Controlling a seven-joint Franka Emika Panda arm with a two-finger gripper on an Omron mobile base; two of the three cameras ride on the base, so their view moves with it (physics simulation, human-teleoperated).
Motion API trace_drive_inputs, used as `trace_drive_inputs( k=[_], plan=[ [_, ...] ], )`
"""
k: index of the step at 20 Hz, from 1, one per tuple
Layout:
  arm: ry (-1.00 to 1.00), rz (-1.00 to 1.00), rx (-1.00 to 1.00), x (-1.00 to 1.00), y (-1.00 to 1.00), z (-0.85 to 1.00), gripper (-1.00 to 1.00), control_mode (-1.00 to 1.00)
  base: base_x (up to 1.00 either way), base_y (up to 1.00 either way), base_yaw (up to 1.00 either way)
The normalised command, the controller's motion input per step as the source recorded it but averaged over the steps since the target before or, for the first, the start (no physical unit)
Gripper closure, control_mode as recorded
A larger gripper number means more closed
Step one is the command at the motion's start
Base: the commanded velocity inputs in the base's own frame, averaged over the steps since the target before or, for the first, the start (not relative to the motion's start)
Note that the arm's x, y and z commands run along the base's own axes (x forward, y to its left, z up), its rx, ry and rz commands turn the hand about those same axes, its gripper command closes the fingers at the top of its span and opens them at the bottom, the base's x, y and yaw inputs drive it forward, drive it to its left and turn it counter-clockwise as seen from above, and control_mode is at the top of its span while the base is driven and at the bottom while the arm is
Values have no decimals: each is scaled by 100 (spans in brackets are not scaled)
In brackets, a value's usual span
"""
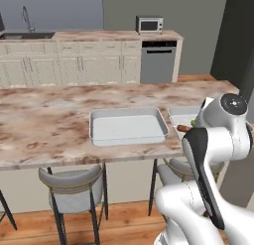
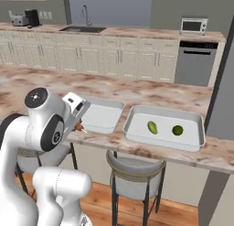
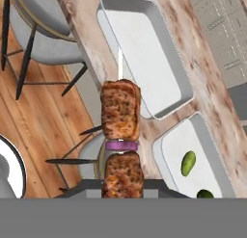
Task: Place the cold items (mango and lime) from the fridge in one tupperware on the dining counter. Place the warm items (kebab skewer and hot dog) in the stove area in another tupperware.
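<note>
Kebab skewer (image 3: 120, 136) clamped in hand (image 2: 78, 124) (tip outward), beside tupperware (image 3: 144, 59)

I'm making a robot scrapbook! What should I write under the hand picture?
Kebab skewer held over the counter's edge, near an empty tray and a tray with two green fruits.

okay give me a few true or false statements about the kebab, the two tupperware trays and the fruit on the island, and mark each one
1. The gripper is shut on the kebab skewer. True.
2. The mango and lime lie in the same tupperware. True.
3. The other tupperware already holds a hot dog. False: it holds nothing.
4. The skewer rests on the dining counter. False: it is held in the air near the counter's edge.
5. The mango touches the lime. False: they lie apart.
</note>
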Motion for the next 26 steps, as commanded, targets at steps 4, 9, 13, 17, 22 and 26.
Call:
trace_drive_inputs(
  k=[4, 9, 13, 17, 22, 26],
  plan=[
    [0, 0, 0, 0, 0, 0, 100, 100, 26, 49, -24],
    [0, -11, -2, 33, 30, 0, 100, -100, 13, 22, -9],
    [0, -8, 0, 64, 23, 0, 100, -100, 0, 0, 0],
    [4, 0, -2, 89, 14, 0, 100, -100, 0, 0, 0],
    [26, 6, 4, 91, -5, 0, 100, -100, 0, 0, 0],
    [35, 8, 4, 91, -1, -7, 100, -100, 0, 0, 0]
  ],
)
